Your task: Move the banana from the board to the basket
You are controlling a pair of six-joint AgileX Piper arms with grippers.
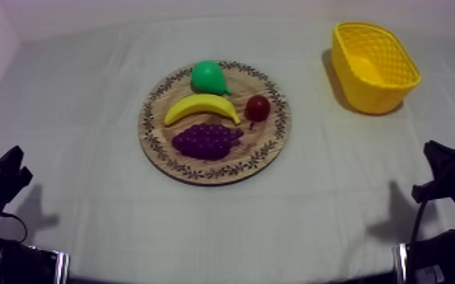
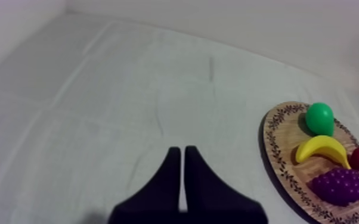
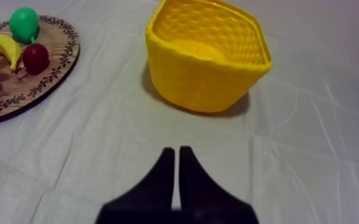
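Nothing readable from where I'm sitting tbh: no text, labels, brands or nrs on the board (image 1: pixel 270 142), the basket (image 1: pixel 376 97) or the cloth (image 1: pixel 87 113). Only marking I see is the leafy pattern round the board's rim, and that's deco, not writing.

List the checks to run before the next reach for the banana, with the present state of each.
1. Banana on the wooden board: ok.
2. Nothing lies over the banana; pear, small red fruit and grapes sit beside it: ok.
3. Yellow basket upright, mouth unobstructed: ok.
4. Left gripper and right gripper open for a grasp: not ok, both shut on nothing.
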